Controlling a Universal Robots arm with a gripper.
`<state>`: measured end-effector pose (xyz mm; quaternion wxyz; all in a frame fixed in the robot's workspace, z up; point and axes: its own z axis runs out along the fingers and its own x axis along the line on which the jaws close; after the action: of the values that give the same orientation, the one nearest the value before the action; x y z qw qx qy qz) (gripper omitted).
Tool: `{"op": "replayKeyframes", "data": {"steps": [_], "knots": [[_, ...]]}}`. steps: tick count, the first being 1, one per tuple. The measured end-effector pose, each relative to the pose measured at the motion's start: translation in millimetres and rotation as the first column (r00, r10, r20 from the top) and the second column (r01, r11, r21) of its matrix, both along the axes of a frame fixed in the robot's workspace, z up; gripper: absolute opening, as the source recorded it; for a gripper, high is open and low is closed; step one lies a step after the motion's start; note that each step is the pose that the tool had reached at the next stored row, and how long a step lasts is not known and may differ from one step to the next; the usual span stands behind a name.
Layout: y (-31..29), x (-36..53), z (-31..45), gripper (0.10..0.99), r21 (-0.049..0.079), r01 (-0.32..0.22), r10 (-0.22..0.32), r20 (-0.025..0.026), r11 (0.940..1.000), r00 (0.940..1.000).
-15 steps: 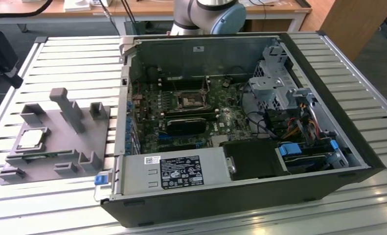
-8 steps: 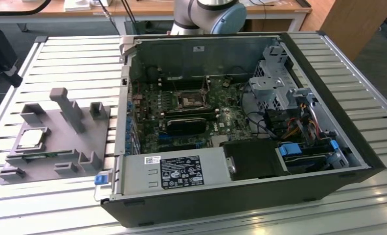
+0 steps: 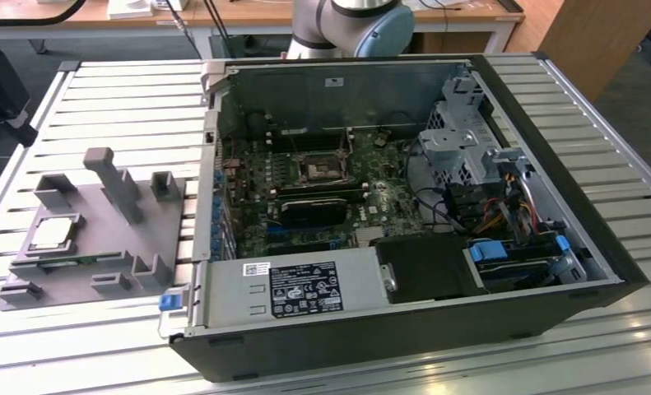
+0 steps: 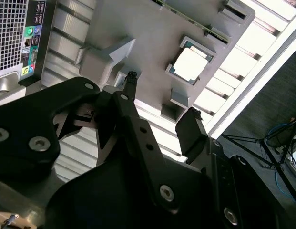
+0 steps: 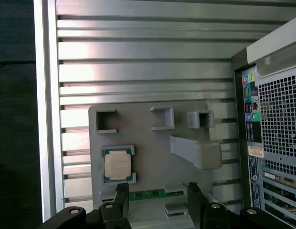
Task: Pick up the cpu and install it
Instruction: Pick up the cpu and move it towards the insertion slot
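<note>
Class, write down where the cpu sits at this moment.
The cpu lies flat in a recess of the grey holder block, on the exterior view's left, beside the open computer case.

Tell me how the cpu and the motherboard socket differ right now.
The cpu lies outside the computer case, in the grey holder block; the socket sits inside it, on the motherboard. The cpu's top is pale, shiny metal; the socket looks dark, black-framed. Both are flat and squarish, facing up.
</note>
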<state>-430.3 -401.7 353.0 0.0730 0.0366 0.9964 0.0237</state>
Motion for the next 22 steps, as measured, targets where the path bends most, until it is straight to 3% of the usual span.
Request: {"op": "replayKeyframes", "data": {"steps": [4, 7, 8, 10, 12, 15, 18, 22], "knots": [[0.1, 0.0, 0.0, 0.612, 0.000, 0.000, 0.000, -0.0010, 1.0000, 1.0000], [0.0, 0.0, 0.1, 0.612, 0.001, 0.000, 0.000, -0.0241, 1.0000, 0.9997], [0.0, 0.0, 0.0, 0.612, 0.002, 0.000, 0.000, -0.0298, 1.0000, 0.9996], [0.0, 0.0, -0.1, 0.612, 0.003, 0.000, 0.000, -0.0365, 1.0000, 0.9993], [0.0, 0.1, 0.1, 0.612, 0.008, 0.000, 0.000, -0.0482, 1.0000, 0.9988], [0.0, 0.0, 0.1, 0.612, 0.013, 0.000, 0.001, -0.0752, 0.9999, 0.9972], [0.0, 0.0, 0.0, 0.612, 0.017, 0.001, 0.001, -0.0944, 0.9999, 0.9955], [0.0, 0.0, -0.3, 0.612, 0.017, 0.001, 0.001, -0.0960, 0.9999, 0.9954]]}}
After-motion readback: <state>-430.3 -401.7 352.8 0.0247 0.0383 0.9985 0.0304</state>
